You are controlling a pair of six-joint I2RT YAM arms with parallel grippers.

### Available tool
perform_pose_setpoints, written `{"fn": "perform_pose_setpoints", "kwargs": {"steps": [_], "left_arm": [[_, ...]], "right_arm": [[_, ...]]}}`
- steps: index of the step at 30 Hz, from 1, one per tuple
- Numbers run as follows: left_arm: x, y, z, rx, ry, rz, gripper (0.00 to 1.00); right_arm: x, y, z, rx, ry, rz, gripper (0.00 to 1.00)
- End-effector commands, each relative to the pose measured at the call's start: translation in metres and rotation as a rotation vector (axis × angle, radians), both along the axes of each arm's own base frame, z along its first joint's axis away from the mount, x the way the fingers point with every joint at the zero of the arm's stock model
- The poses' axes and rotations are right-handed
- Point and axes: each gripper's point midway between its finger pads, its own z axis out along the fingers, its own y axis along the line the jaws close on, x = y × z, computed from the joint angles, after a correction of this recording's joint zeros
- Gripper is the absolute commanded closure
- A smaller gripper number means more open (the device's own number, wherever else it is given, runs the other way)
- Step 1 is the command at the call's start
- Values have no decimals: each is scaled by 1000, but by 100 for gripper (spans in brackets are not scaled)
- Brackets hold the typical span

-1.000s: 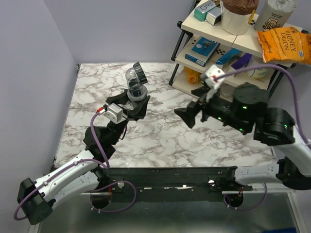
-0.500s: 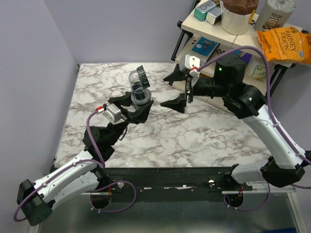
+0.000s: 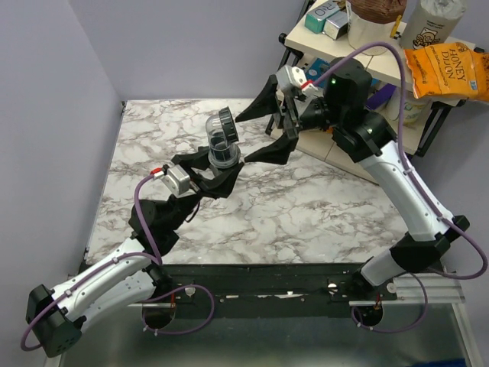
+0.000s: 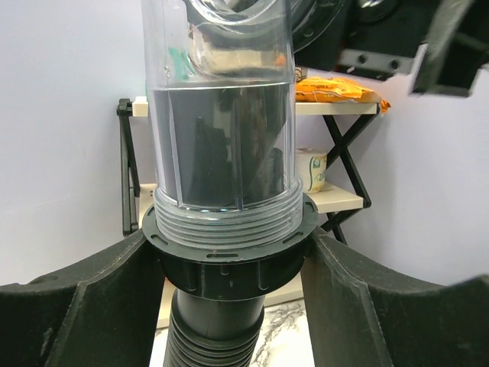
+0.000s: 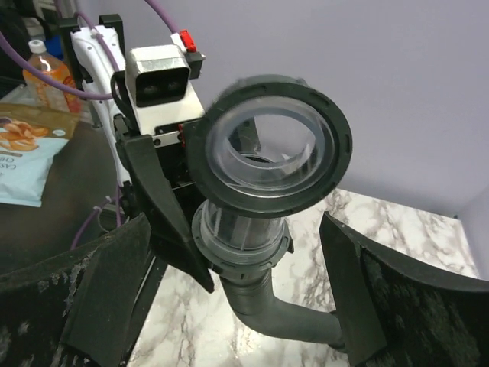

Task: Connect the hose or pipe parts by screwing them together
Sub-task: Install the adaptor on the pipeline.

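Upright fitting (image 3: 218, 136) in left end effector (image 3: 218, 166) (right end effector (image 3: 243, 141) flanks top, spread).

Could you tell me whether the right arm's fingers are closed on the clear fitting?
No, the right fingers stand wide open on either side of the clear fitting, with a gap to it on both sides.

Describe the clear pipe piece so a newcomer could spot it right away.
Start at the marble table and follow the left arm to the left gripper. Rising from the black collar it grips is the clear tube, the only see-through part, topped by a black ring.
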Motion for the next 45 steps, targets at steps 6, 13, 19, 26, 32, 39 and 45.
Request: {"fn": "perform_pose_setpoints", "kwargs": {"steps": [6, 13, 19, 26, 32, 39, 45], "left_arm": [[-25, 8, 40, -67, -105, -65, 100], [-33, 0, 39, -50, -111, -127, 100], [-32, 0, 41, -54, -116, -122, 100], [-31, -1, 41, -55, -114, -127, 100], [-28, -3, 40, -51, -104, -125, 100], [-26, 0, 43, -55, -113, -107, 100], [-24, 2, 47, -61, -119, -92, 100]], "right_arm": [[2, 11, 0, 6, 59, 96, 0], [-2, 19, 3, 38, 98, 219, 0], [-7, 24, -6, 38, 133, 272, 0], [-9, 28, -13, 33, 173, 339, 0], [-13, 38, -14, 29, 184, 381, 0], [-15, 42, -21, 12, 207, 424, 7], [-18, 40, -20, -20, 232, 470, 76]]}}
